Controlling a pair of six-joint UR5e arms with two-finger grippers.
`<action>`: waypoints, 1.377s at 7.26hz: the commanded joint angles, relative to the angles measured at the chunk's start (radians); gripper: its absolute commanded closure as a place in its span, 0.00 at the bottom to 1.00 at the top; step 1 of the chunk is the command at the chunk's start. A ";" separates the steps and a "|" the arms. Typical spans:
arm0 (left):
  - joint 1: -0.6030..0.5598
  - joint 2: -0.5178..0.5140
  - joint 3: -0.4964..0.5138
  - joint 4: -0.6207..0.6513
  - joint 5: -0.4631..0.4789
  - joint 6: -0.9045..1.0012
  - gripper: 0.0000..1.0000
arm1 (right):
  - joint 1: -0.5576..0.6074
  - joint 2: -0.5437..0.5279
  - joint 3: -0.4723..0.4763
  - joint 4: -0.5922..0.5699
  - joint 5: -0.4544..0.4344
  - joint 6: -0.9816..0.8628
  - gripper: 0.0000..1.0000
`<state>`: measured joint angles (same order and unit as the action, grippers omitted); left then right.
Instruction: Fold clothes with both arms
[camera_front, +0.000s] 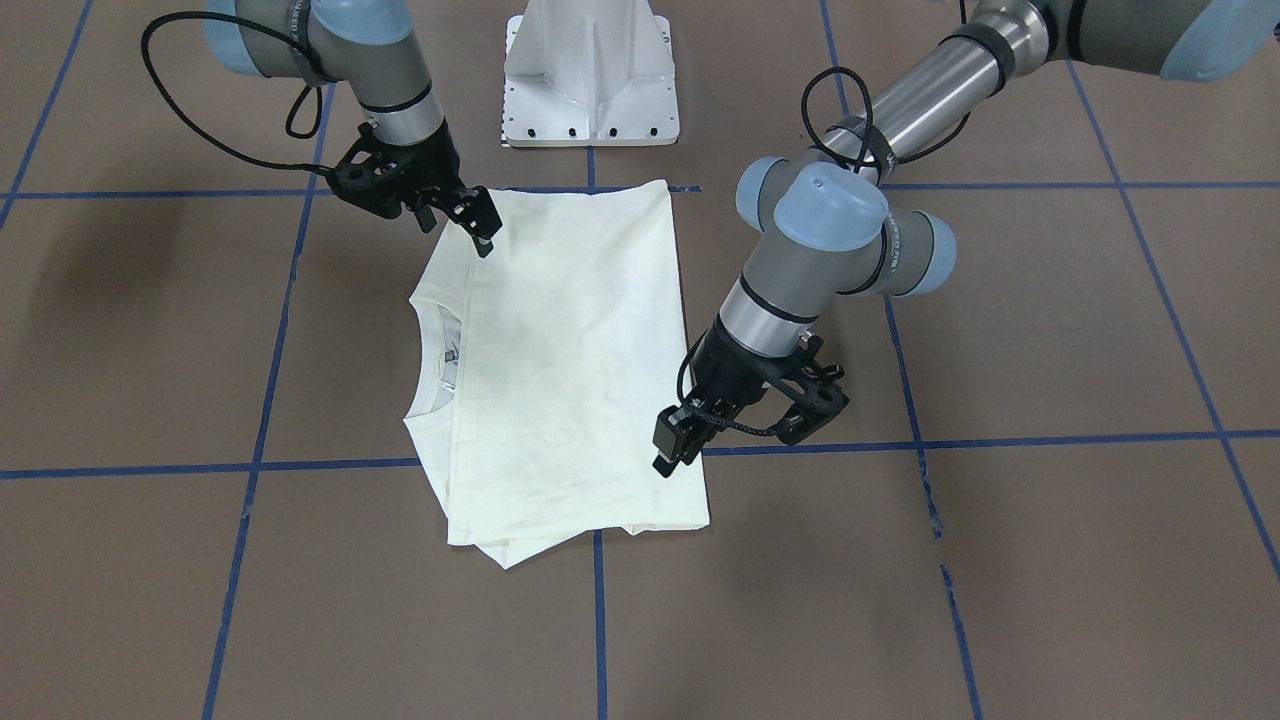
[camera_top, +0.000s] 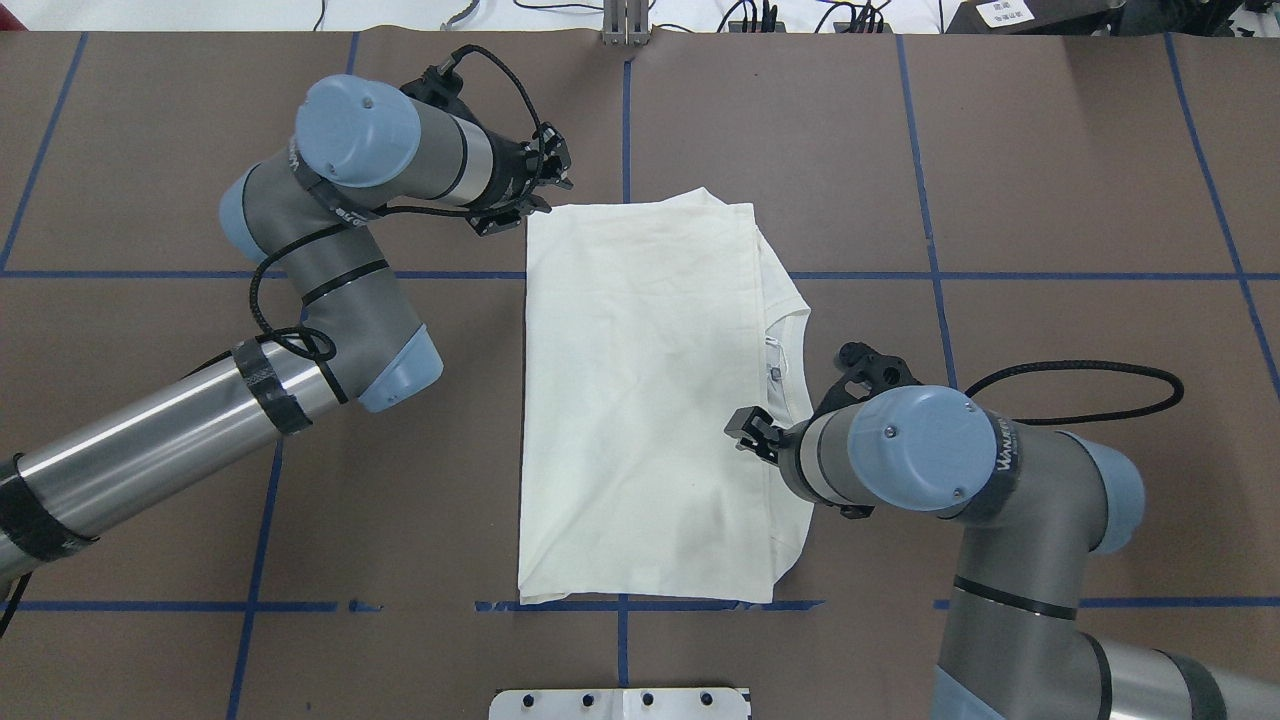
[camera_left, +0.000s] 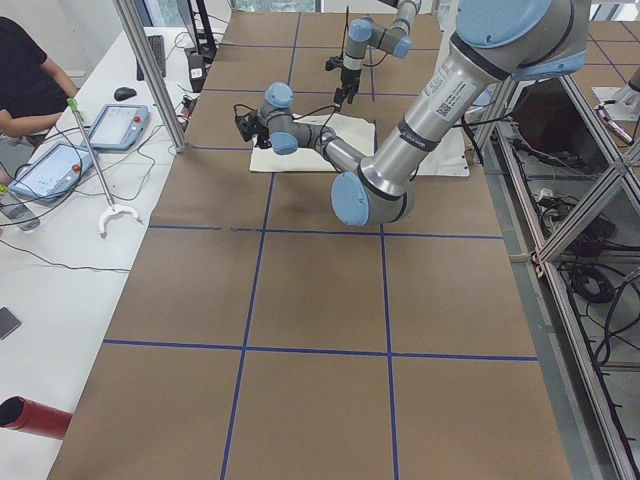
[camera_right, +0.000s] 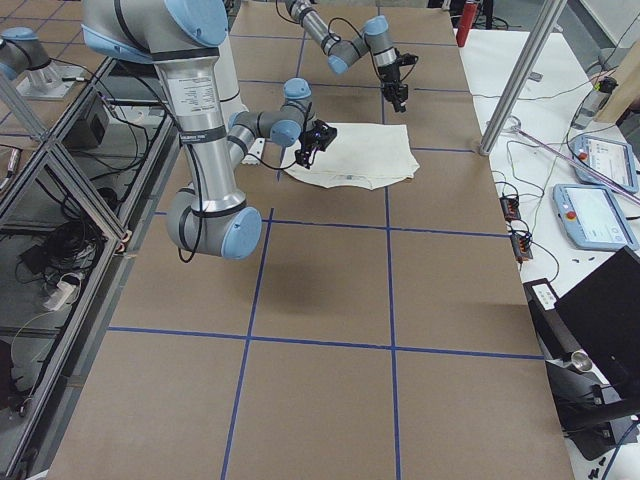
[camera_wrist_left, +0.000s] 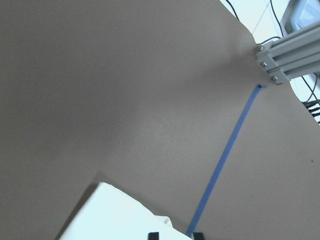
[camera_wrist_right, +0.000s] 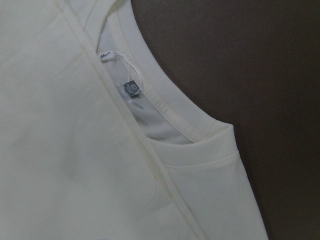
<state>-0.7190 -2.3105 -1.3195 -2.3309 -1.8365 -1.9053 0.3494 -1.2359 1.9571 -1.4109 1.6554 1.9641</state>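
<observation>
The left gripper (camera_wrist_left: 175, 235) is shown with its fingertips a little apart and nothing clasped. The far left corner of the T-shirt (camera_top: 640, 400) lies just beside it. The right gripper (camera_front: 478, 225) is poised over the opposite long edge, near the collar (camera_wrist_right: 150, 95); how far it is parted cannot be told, and no cloth is seen gripped. The shirt is laid plain side up between the arms, its long axis running away from the robot. The right arm is judged nearer for the coming fold.

Brown tabletop (camera_top: 1050, 150), blue tape grid lines (camera_front: 1050, 185), aluminium frame post (camera_left: 150, 75), white side bench (camera_left: 50, 290) with tablets (camera_left: 118, 125) and cables
</observation>
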 joint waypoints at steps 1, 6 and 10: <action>0.010 0.049 -0.047 -0.005 -0.018 -0.025 0.57 | -0.068 0.026 -0.026 -0.011 -0.069 0.105 0.00; 0.010 0.057 -0.049 -0.008 -0.018 -0.023 0.57 | -0.139 0.010 -0.018 -0.074 -0.094 0.200 0.04; 0.010 0.057 -0.047 -0.008 -0.017 -0.031 0.57 | -0.173 0.001 -0.015 -0.109 -0.117 0.202 0.27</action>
<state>-0.7079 -2.2534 -1.3669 -2.3393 -1.8531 -1.9341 0.1859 -1.2280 1.9407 -1.5142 1.5520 2.1655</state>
